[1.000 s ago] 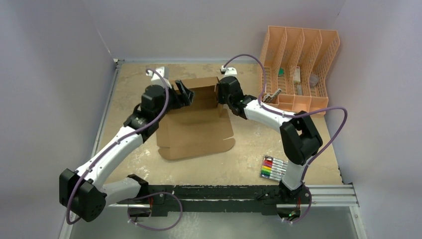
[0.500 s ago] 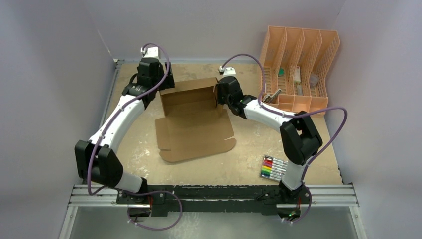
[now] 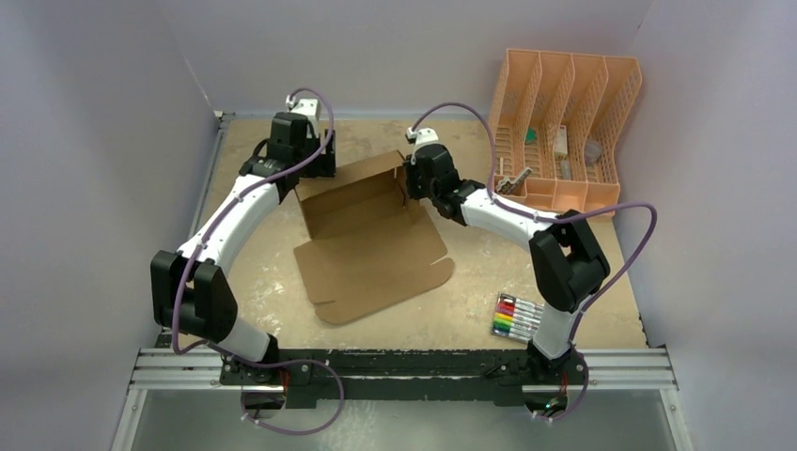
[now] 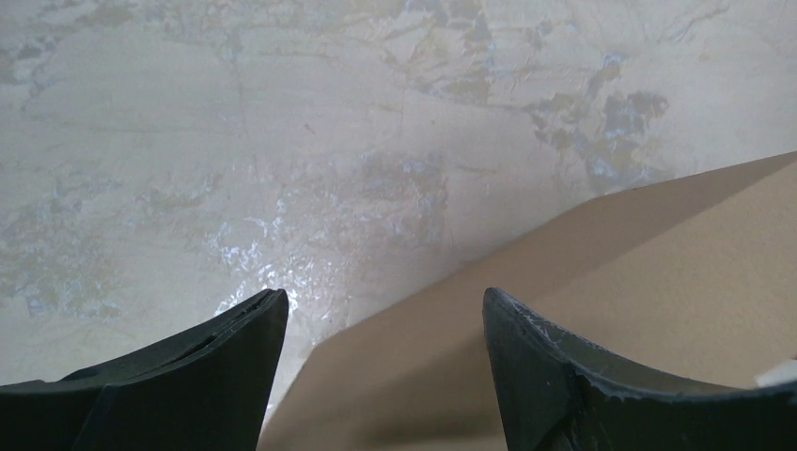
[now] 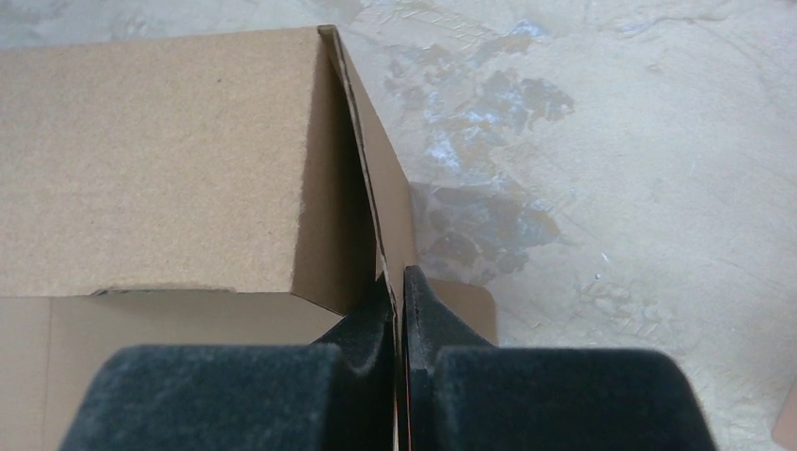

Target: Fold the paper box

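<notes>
Two robot arms are leaning across a worn tan table [image 3: 489,272] toward the paper box [image 3: 371,240]. The box is a brown cardboard sheet lying mid-table with its far walls standing up. The right gripper [image 5: 402,282] is pinching the box's upright right wall, its jaws clamped on the thin cardboard edge. The left gripper [image 4: 381,310] is hovering over the box's far left corner with its jaws wide apart, holding nothing. A peach organizer [image 3: 564,132] is sitting at the far right.
</notes>
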